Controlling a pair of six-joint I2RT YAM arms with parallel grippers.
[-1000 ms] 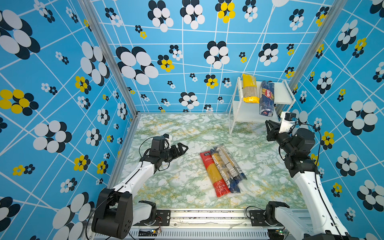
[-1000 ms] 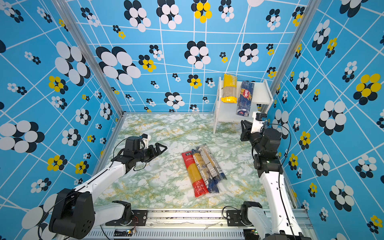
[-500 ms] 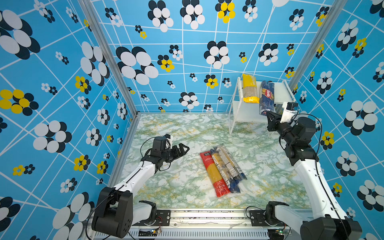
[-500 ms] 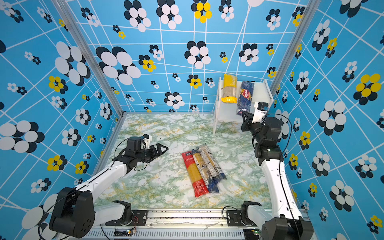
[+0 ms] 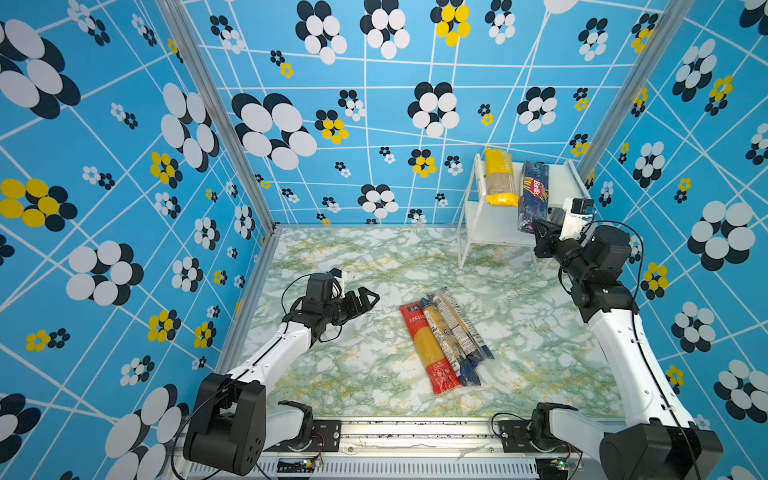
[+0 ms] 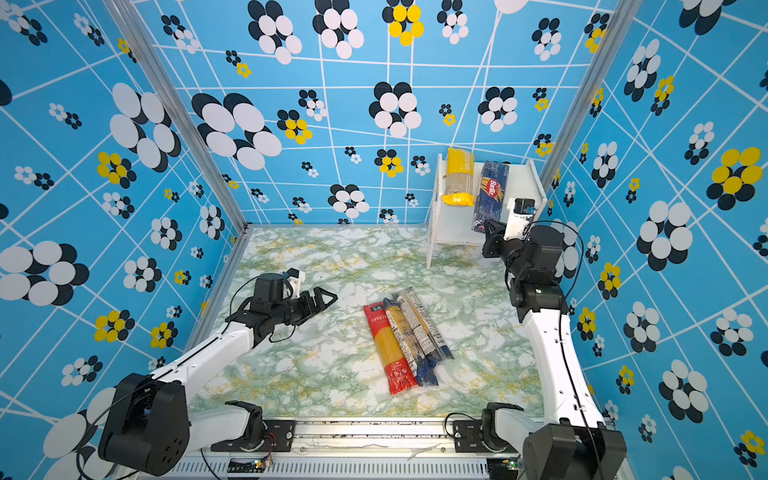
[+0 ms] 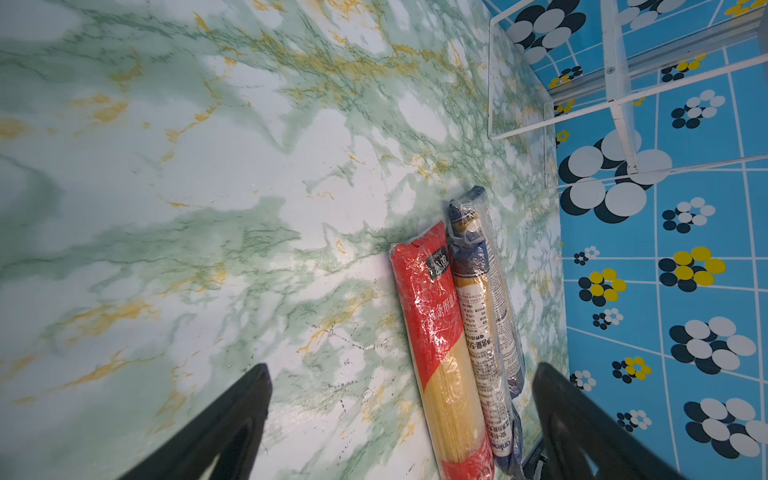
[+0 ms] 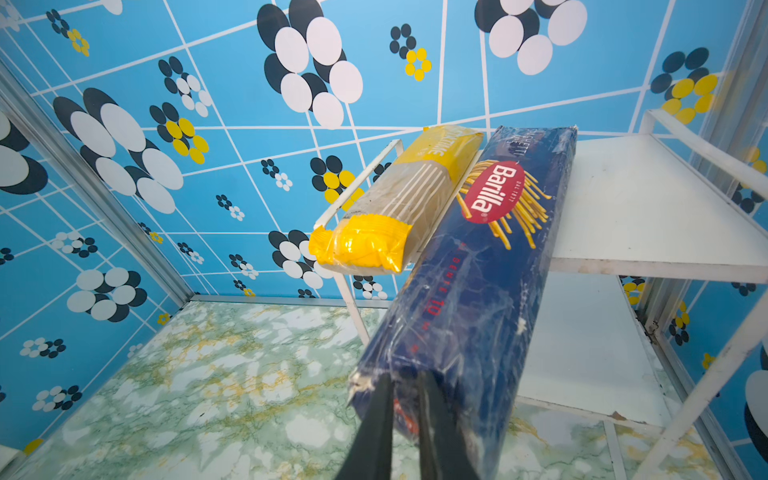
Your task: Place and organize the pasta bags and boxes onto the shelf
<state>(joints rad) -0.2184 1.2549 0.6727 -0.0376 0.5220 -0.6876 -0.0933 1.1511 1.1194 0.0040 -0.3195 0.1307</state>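
Step in hand: seating the Barilla box (image 5: 533,199) on the shelf (image 5: 559,183) top board beside the yellow pack (image 5: 500,178), with its near end overhanging. Right gripper (image 8: 405,382), jaws together, is at that end and looks set to push. Left gripper (image 5: 371,297), jaws apart, hovers over the counter (image 5: 353,374) near the red pack (image 5: 428,349) and two clear packs (image 5: 453,332). Next: a straight shove inward.

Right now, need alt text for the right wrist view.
The shut right gripper, black-fingered, meets the near end of a long dark blue Barilla spaghetti box lying on the top board of a white two-tier shelf and overhanging its front edge. A yellow-ended clear spaghetti bag lies alongside it.
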